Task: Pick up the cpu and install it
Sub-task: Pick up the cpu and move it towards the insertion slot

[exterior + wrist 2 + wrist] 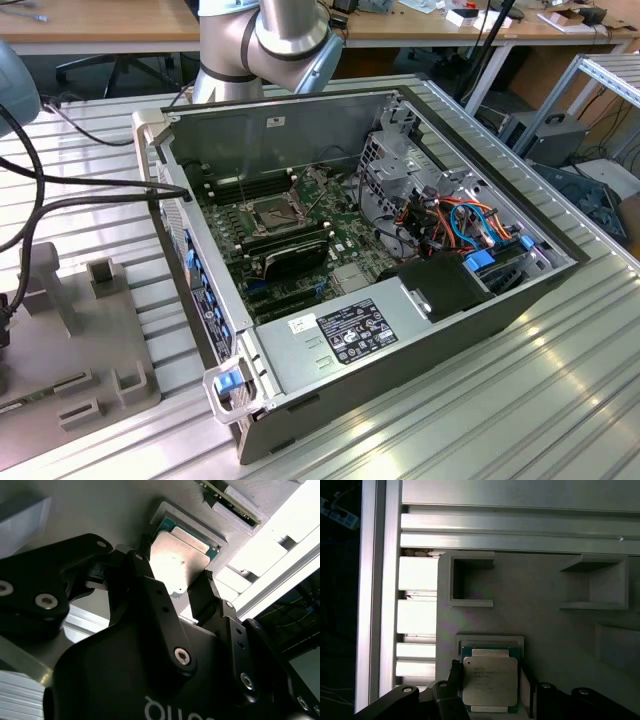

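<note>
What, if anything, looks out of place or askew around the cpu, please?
Nothing stands out. In the first wrist view the cpu lies flat and square in its holder, edges parallel to the rim, with the gripper right at it. In the exterior view the case sits open, with no loose parts seen.

a counter (560, 400) of ribbed aluminium profiles fills the foreground of the exterior view, with bright glare on its slats toward the exterior view's right. behind it runs a row of wooden desks (100, 25) with pale tops. the floor (30, 62) under them lies in shadow, and what looks like a chair base (95, 68) stands there. a metal shelf frame (605, 75) stands at the exterior view's right, above a grey box (545, 135).
</note>
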You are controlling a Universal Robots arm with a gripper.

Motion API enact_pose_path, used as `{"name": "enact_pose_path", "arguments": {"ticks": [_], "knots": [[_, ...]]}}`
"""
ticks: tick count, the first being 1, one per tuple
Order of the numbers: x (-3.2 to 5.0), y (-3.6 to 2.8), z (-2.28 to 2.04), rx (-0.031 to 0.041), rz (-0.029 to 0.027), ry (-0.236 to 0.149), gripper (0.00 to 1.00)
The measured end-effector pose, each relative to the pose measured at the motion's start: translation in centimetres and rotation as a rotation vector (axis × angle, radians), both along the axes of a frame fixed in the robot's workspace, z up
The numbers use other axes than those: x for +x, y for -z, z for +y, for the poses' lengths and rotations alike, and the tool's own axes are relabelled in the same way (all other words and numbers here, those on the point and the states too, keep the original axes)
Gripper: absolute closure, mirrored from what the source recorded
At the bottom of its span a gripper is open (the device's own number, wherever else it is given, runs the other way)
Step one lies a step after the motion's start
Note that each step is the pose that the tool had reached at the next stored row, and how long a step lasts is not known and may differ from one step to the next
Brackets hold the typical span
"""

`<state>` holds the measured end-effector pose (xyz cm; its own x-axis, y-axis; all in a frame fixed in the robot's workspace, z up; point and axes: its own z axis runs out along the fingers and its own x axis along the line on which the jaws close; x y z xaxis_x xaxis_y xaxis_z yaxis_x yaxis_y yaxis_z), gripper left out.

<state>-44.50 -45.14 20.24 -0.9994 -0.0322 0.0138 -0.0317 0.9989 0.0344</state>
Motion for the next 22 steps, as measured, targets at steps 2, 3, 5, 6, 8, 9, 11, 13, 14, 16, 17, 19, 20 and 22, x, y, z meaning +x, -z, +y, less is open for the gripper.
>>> {"name": "enact_pose_path", "arguments": {"ticks": [2,3,5,6,8,9,11,13,14,16,17,19,20,22], "knots": [[0.00,-0.24,0.00,0.0000,0.0000,0.000,0.45],[0.00,-0.37,0.00,0.0000,0.0000,0.000,0.45],[0.00,-0.72,0.00,-0.0001,0.0001,0.000,0.45],[0.00,-0.94,0.00,-0.0001,0.0001,0.000,0.45],[0.00,-1.27,0.00,0.0000,0.0000,0.000,0.45],[0.00,-1.41,0.00,0.0000,-0.0001,0.000,0.45],[0.00,-1.74,0.00,0.0000,-0.0001,0.000,0.45],[0.00,-2.01,0.00,0.0000,-0.0002,0.000,0.45],[0.00,-2.13,0.00,0.0000,-0.0002,0.000,0.45],[0.00,-2.34,0.00,-0.0001,-0.0002,0.000,0.45],[0.01,-2.36,0.00,0.0002,-0.0005,0.000,0.45],[0.00,-2.39,0.00,0.0000,-0.0003,0.000,0.45],[0.00,-2.39,0.00,0.0000,-0.0004,0.000,0.45],[0.00,-2.41,0.00,0.0000,-0.0004,0.000,0.45]]}}
